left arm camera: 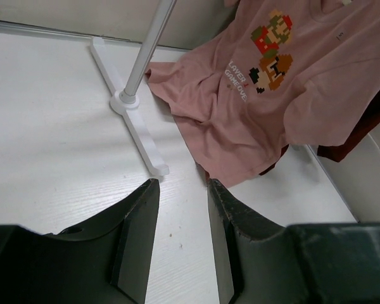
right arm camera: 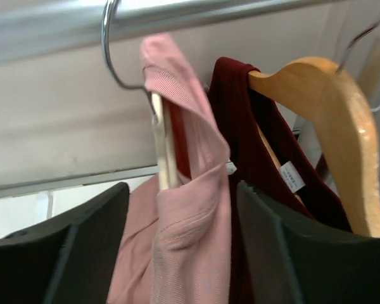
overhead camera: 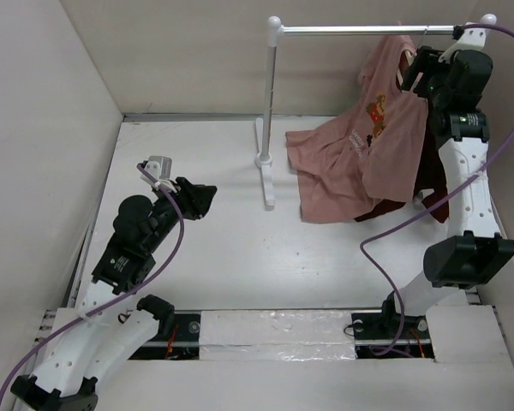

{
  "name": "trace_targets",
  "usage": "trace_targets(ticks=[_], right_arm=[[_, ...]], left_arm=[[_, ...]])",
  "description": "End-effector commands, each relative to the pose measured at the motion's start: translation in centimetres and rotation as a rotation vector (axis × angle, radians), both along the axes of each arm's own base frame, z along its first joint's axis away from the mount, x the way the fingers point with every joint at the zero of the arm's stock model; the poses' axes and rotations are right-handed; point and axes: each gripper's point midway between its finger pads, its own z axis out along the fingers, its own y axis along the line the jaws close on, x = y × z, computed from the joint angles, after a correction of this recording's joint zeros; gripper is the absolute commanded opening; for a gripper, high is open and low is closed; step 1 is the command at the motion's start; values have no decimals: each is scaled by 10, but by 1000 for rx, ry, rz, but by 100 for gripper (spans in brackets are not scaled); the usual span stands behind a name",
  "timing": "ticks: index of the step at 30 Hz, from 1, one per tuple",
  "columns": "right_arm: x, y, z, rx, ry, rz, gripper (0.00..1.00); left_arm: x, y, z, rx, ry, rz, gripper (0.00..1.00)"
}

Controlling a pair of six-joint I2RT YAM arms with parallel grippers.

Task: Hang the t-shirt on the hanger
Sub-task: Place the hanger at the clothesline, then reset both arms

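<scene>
The salmon-pink t-shirt hangs from the rail at the back right, and its lower part lies on the table. The left wrist view shows its printed chest. In the right wrist view its neck is draped over the thin cream hanger, whose metal hook is over the rail. My right gripper is up at the rail. Its jaws are open on either side of the shirt's shoulder. My left gripper is open and empty over the table at the left.
A dark maroon t-shirt on a tan wooden hanger hangs right beside the pink one. The metal rail stands on a white pole with a foot on the table. Walls enclose the table.
</scene>
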Motion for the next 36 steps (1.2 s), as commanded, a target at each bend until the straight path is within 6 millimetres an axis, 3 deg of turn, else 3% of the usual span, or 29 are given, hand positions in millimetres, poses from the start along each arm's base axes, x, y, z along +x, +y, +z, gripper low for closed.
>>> trace_targets(ticks=[1, 5, 7, 9, 10, 13, 16, 17, 18, 19, 20, 23, 24, 25, 27, 28, 32, 36], right_arm=[[-30, -3, 53, 12, -139, -11, 76], [-55, 1, 81, 26, -206, -9, 87], [-73, 4, 94, 50, -241, -7, 100], [-89, 6, 101, 75, -260, -13, 100], [-108, 16, 115, 102, -302, 11, 100], [-132, 56, 111, 156, -331, 173, 100], [-179, 101, 103, 194, -383, 390, 100], [-221, 118, 124, 180, -490, 476, 100], [-226, 129, 99, 199, -452, 528, 100], [-245, 135, 105, 204, -507, 561, 100], [-276, 135, 109, 219, -571, 569, 100], [-322, 125, 114, 226, -650, 536, 100], [-355, 112, 124, 222, -729, 482, 100], [-367, 105, 124, 216, -745, 445, 100], [-391, 84, 123, 233, -785, 336, 100], [-417, 75, 126, 231, -840, 303, 100], [-444, 52, 117, 267, -895, 189, 100], [-433, 50, 109, 272, -849, 172, 100]], left_arm=[[1, 4, 10, -11, -54, 17, 33], [1, 6, 10, -9, -55, 28, 34], [0, 6, 11, -12, -57, 25, 35], [0, 4, 10, -13, -55, 13, 38], [0, 3, 11, -15, -56, 10, 39], [0, 2, 13, -26, -46, 4, 40], [-4, 3, 28, -46, -73, 1, 41], [-6, 3, 35, -55, -84, 1, 42], [-7, 6, 42, -61, -100, 10, 42], [-11, 9, 52, -64, -121, 16, 42], [-16, 14, 71, -76, -160, 31, 42], [-36, 28, 118, -124, -277, 46, 44], [-41, 32, 128, -137, -303, 59, 46], [-54, 39, 146, -168, -355, 62, 46], [-63, 45, 158, -193, -398, 69, 47], [-72, 49, 166, -216, -438, 69, 47], [-76, 50, 164, -248, -443, 63, 46], [-67, 40, 153, -258, -380, 40, 50]])
